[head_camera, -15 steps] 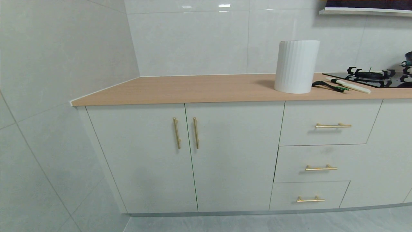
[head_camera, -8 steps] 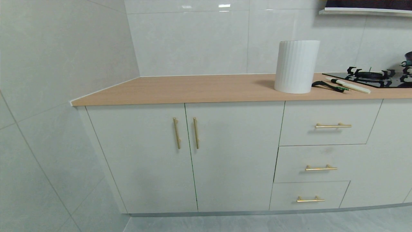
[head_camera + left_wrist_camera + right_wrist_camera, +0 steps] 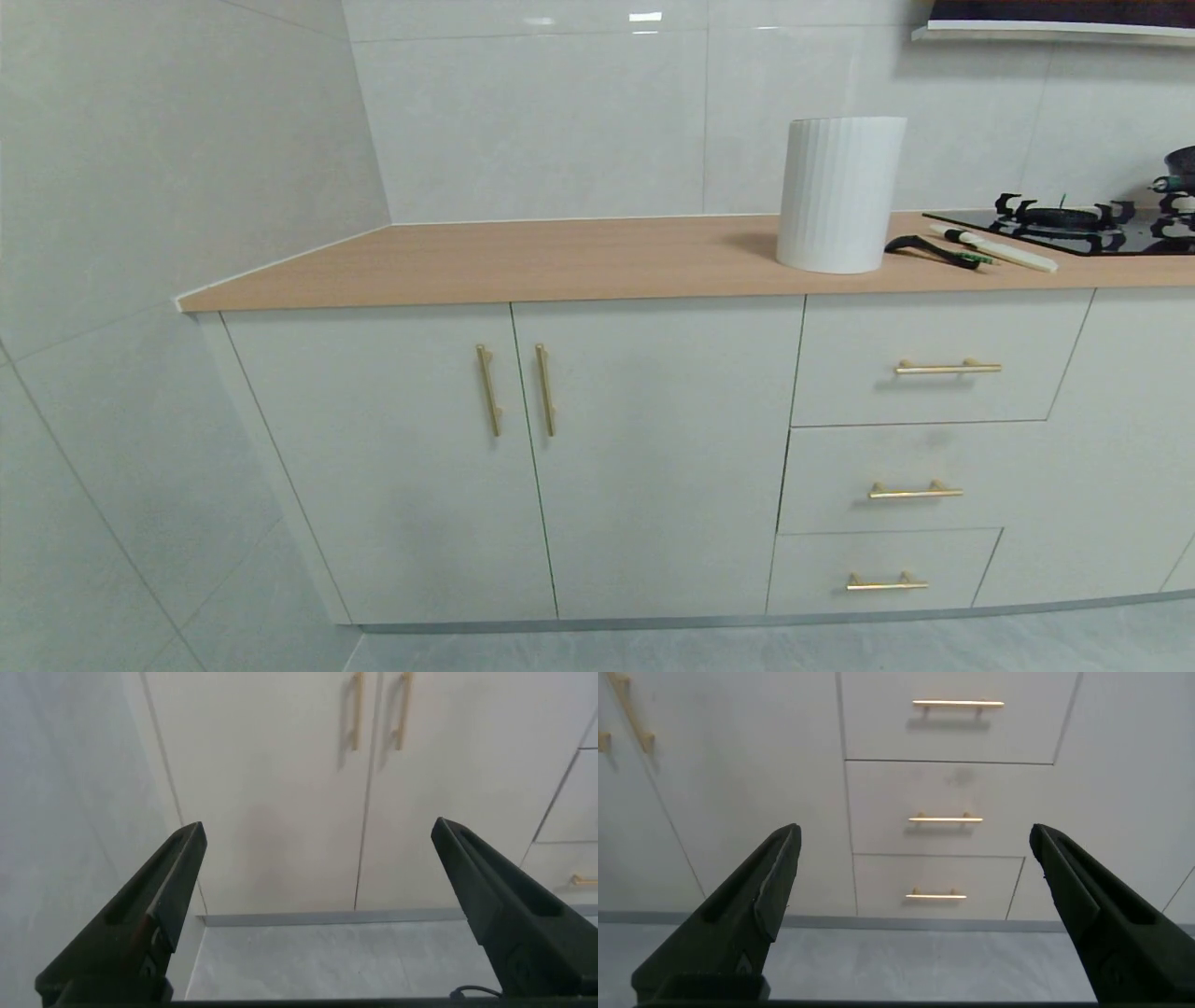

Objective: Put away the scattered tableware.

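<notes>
Left wrist view: left gripper [image 3: 318, 831] was spread wide, held nothing, and pointed low at the 2 cabinet doors [image 3: 280, 784]. Right gripper [image 3: 915, 831] was equally wide, empty, facing the 3 drawers [image 3: 957, 793]. Tableware [image 3: 1001, 249] lay on the countertop [image 3: 560, 257], just beside the white ribbed holder [image 3: 837, 194].

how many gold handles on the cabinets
5 handles: two upright on the cupboard doors, left and right; three level on the drawers, top, middle, bottom. More may lie past the right edge.
</notes>
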`<state>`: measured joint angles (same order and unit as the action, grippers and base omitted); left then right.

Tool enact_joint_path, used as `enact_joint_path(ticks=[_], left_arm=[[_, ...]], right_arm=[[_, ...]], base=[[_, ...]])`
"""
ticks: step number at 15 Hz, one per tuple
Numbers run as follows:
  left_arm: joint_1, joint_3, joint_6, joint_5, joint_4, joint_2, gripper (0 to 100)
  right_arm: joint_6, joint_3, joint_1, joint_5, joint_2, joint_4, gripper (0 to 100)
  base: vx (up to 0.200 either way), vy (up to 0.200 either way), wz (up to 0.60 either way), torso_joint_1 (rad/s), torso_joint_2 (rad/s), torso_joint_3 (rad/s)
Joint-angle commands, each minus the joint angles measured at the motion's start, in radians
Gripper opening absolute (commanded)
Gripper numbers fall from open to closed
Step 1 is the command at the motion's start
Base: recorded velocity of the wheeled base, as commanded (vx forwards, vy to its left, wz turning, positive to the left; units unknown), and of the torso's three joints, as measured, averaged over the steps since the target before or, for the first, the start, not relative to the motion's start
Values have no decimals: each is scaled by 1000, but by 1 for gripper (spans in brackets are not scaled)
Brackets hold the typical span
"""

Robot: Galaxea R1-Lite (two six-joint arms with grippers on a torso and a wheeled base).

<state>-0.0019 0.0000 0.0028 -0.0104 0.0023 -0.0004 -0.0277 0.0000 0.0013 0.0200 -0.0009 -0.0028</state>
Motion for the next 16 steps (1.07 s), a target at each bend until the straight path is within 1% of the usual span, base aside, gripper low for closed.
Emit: enact_joint_path(ticks=[1, 9, 15, 16], left_arm=[[-1, 0, -1, 0, 1, 0, 100], [-1, 0, -1, 0, 1, 0, 100], [-1, 0, -1, 0, 1, 0, 100], [-1, 0, -1, 0, 1, 0, 100]], right_arm=[[0, 0, -1, 0, 2, 0, 100], [0, 0, -1, -2, 2, 0, 100], [0, 0, -1, -2, 2, 0, 100], [0, 0, -1, -2, 2, 0, 100]], base=[[0, -200, 0, 2, 2, -2], [0, -200, 0, 2, 3, 2], [0, 0, 0, 0, 0, 0], [200, 0, 0, 2, 7, -7]])
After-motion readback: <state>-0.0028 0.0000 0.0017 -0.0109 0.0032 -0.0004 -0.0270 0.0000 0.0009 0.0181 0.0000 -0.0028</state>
